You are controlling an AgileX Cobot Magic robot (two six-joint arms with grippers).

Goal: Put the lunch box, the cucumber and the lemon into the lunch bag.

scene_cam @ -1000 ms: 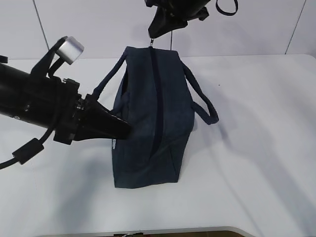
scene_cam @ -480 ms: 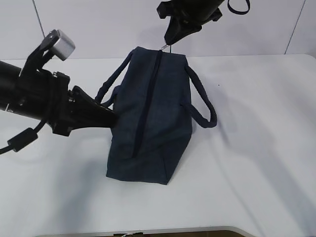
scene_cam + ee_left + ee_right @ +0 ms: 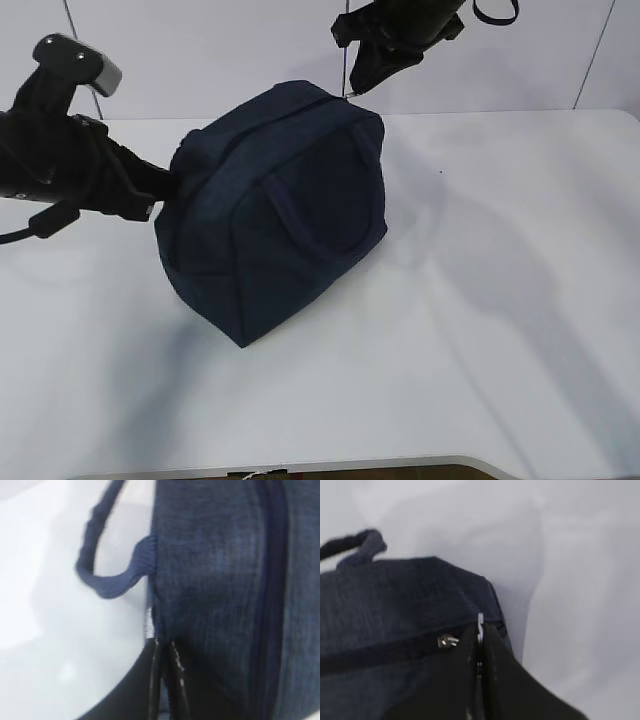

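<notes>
Tipped sideways since earlier, the lunch bag (image 3: pixel 270 210) hangs between both claws.
Left claw (image 3: pixel 162 652) pinches its fabric edge, right claw (image 3: pixel 479 635) its ring pull (image 3: pixel 480 622); either could slip, dropping it on the desk (image 3: pixel 500 300).

A white counter (image 3: pixel 500 330) fills most of the exterior view, its surface plain and matte, with soft grey shadows lying across its middle and toward its left edge. A tiny dark speck (image 3: pixel 441 171) sits on it near the far edge, right of centre (too small to tell what it is). Behind the far edge rises a pale wall (image 3: pixel 200 50) of panels, split by thin dark seams. The counter's near edge curves across the bottom, with a darker strip below it.
</notes>
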